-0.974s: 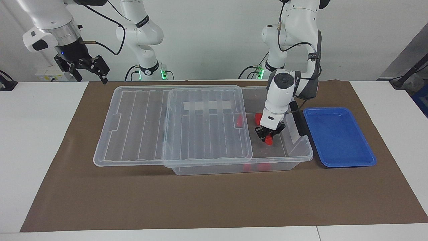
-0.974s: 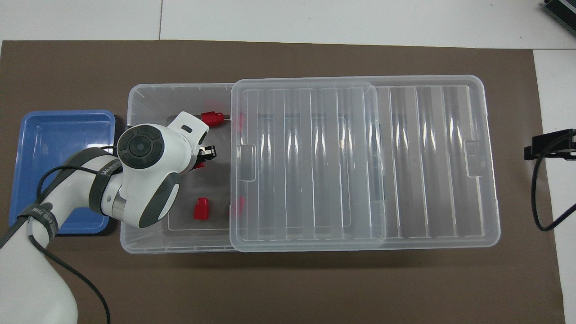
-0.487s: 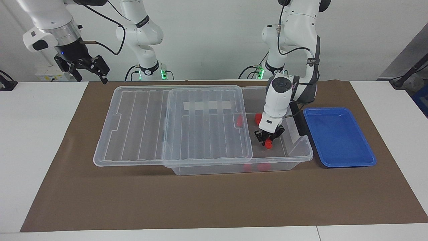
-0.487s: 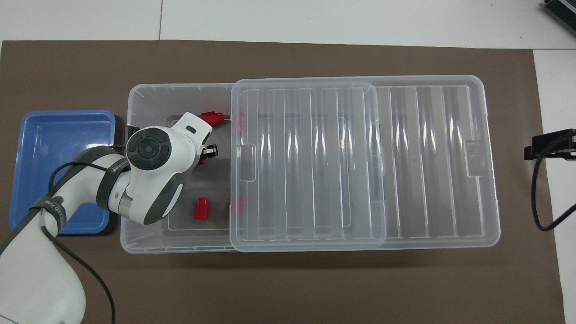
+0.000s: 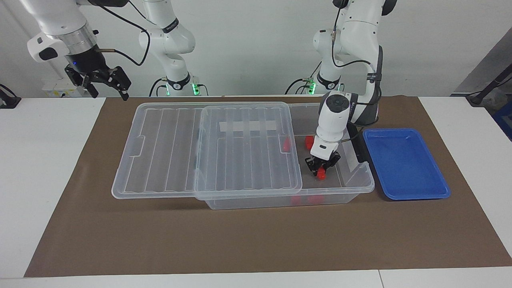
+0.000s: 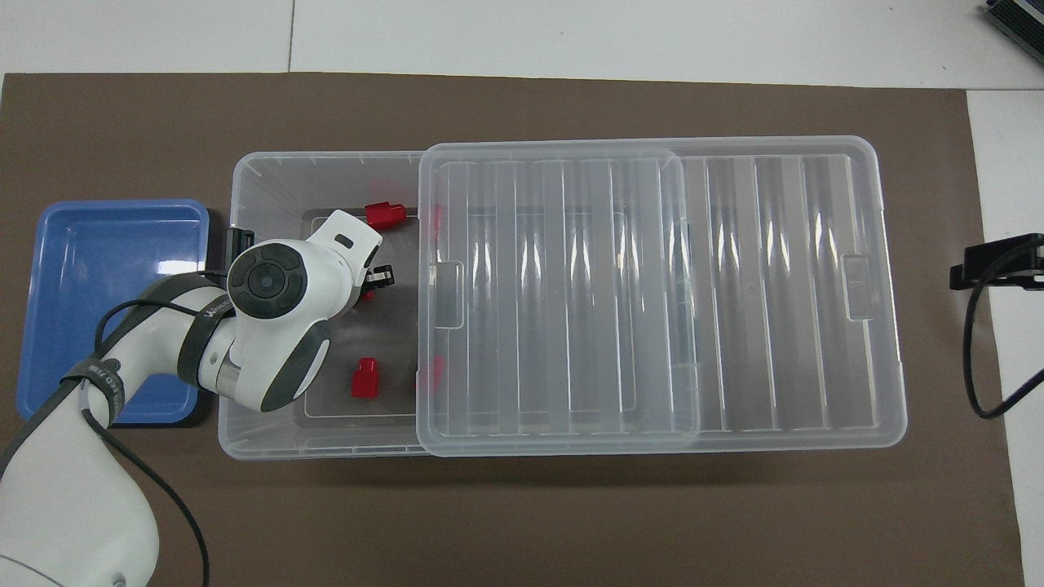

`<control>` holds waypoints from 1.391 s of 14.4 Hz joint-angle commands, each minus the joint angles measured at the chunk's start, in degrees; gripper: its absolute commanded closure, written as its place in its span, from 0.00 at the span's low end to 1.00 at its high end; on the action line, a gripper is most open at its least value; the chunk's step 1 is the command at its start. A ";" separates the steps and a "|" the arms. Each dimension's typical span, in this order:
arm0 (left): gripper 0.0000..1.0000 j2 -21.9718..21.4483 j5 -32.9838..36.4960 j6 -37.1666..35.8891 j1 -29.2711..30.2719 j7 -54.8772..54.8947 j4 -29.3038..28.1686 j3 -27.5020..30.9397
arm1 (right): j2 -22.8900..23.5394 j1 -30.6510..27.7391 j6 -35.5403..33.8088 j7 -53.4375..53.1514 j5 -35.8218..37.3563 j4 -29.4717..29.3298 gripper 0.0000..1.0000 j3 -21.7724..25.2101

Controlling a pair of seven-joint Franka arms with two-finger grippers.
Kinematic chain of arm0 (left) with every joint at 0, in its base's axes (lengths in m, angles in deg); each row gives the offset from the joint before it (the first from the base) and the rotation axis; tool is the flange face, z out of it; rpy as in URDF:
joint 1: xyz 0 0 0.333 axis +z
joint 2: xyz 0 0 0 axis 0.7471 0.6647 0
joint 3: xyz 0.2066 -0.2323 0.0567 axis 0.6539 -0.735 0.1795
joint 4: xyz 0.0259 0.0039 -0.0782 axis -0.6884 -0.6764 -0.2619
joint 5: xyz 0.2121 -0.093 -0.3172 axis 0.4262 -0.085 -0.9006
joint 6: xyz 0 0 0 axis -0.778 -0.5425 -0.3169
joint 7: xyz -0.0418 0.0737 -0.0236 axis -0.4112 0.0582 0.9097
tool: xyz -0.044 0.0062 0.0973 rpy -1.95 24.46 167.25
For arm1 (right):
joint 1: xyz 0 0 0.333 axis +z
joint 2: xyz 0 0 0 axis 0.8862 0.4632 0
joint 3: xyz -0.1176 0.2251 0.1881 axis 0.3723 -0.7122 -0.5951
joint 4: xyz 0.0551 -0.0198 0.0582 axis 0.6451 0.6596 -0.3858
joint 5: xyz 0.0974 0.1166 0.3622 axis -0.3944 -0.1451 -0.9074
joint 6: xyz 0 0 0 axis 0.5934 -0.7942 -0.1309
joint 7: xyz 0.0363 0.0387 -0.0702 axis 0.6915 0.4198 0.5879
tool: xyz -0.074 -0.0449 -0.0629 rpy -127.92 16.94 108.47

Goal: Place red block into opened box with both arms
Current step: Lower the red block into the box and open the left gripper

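Observation:
The clear box (image 5: 362, 185) (image 6: 231, 412) lies across the mat. Its ribbed lid (image 5: 208, 148) (image 6: 652, 285) is slid toward the right arm's end, so the end by the left arm is uncovered. My left gripper (image 5: 321, 169) (image 6: 372, 282) reaches down into that uncovered part and is shut on a red block (image 5: 321, 173) (image 6: 367, 295), low inside the box. I cannot tell if the block touches the floor. Other red blocks (image 6: 383, 214) (image 6: 361, 380) lie on the box floor. My right gripper (image 5: 105, 85) waits open, up in the air over the table's edge at its own end.
A shallow blue tray (image 5: 404, 164) (image 6: 106, 269) sits on the brown mat beside the box at the left arm's end. Two more red blocks (image 6: 430, 372) (image 5: 286, 144) show through the lid's edge. The left arm's wrist covers part of the box opening from above.
The left gripper has gone lower into the box with the red block and shifted slightly farther from the robots. The right arm has stayed put.

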 commanded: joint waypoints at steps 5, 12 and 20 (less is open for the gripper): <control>0.07 0.15 1.61 1.69 0.85 -0.25 -1.15 0.09 | -1.05 -0.32 -0.53 -0.58 -0.49 0.83 0.00 -0.29; 0.00 -0.38 1.61 -0.50 0.68 -0.16 -0.44 0.09 | -1.66 -0.58 -1.41 -0.40 -0.40 1.00 0.00 -0.29; 0.00 -4.68 1.52 -12.62 -0.29 -0.16 3.60 -0.34 | -1.66 -0.58 -1.15 -0.49 -0.40 1.18 0.00 -0.29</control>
